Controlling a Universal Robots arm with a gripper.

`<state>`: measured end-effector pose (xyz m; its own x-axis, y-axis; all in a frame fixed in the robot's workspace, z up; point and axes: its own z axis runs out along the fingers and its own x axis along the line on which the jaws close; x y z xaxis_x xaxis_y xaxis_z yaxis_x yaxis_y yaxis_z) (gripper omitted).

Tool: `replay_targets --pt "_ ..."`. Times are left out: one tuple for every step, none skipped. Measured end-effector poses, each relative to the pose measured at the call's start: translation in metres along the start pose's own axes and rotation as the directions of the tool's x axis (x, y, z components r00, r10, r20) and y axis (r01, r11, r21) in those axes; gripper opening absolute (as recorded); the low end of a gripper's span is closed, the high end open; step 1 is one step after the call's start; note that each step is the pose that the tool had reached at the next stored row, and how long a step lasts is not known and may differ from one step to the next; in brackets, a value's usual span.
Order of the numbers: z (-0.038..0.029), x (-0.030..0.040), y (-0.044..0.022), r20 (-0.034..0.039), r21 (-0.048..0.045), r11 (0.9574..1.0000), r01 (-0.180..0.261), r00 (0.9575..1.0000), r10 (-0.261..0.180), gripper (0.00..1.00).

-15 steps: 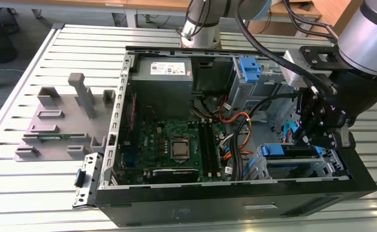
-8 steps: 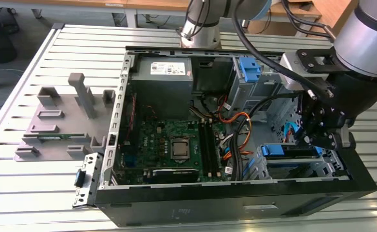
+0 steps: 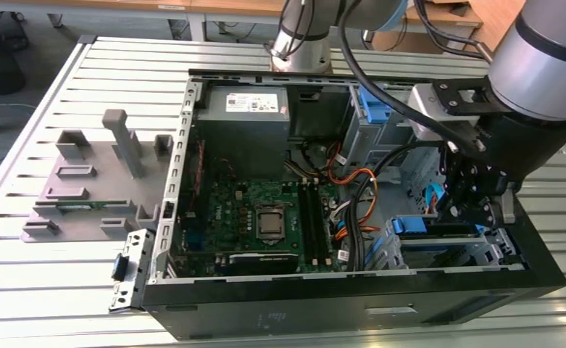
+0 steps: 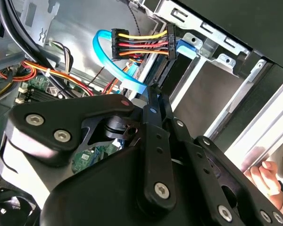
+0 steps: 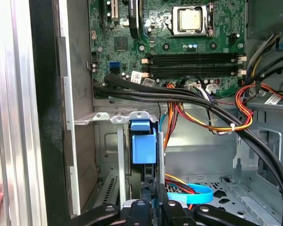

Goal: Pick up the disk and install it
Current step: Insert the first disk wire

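Note:
The disk (image 3: 414, 225) sits on edge in the drive bay at the exterior view's right of the open computer case, its blue side rail showing. In the first wrist view its blue rail (image 5: 144, 141) faces me between the bay's metal walls. In the second wrist view the dark edge of the disk (image 4: 178, 63) runs up to a black connector with coloured wires (image 4: 141, 44). My gripper (image 3: 468, 217) hangs inside the case right at the bay. Its fingers are shut together, and their tips (image 4: 153, 93) (image 5: 154, 188) rest against the disk's near edge.
The motherboard (image 3: 263, 217) and the grey power-supply box (image 3: 254, 109) fill the case's other half. Black and orange cable bundles (image 5: 217, 117) and a blue data cable (image 4: 114, 63) cross near the bay. A grey fixture (image 3: 89, 181) lies on the slatted table. A person's hand (image 4: 265, 175) is beside the case.

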<state>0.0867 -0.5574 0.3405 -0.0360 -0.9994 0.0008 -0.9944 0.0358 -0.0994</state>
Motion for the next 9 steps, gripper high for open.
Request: replay_targets --pt "0.0003 0.0 0.0004 0.0005 0.0053 1.0 0.0 1.0 0.0 0.16" --pt "0.0005 0.0001 0.0008 0.001 0.0095 1.0 0.0 1.0 0.0 0.16" --pt "0.0007 0.0001 0.001 0.0013 0.0128 0.9999 0.001 1.0 -0.001 0.16" --pt "0.001 0.0001 0.0013 0.0017 0.0152 0.9999 0.001 1.0 -0.001 0.16" --pt "0.0013 0.0001 0.0017 0.0018 0.017 0.9999 0.001 1.0 -0.001 0.16" --pt "0.0017 0.0001 0.0021 0.0019 0.0188 0.9998 0.001 1.0 -0.001 0.16" --pt "0.0021 0.0001 0.0025 0.0019 0.0204 0.9998 0.001 1.0 -0.002 0.16" --pt "0.0025 0.0001 0.0027 0.0019 0.0218 0.9998 0.002 1.0 -0.002 0.16" --pt "0.0027 0.0001 0.0028 0.0019 0.0231 0.9997 0.002 1.0 -0.002 0.16"
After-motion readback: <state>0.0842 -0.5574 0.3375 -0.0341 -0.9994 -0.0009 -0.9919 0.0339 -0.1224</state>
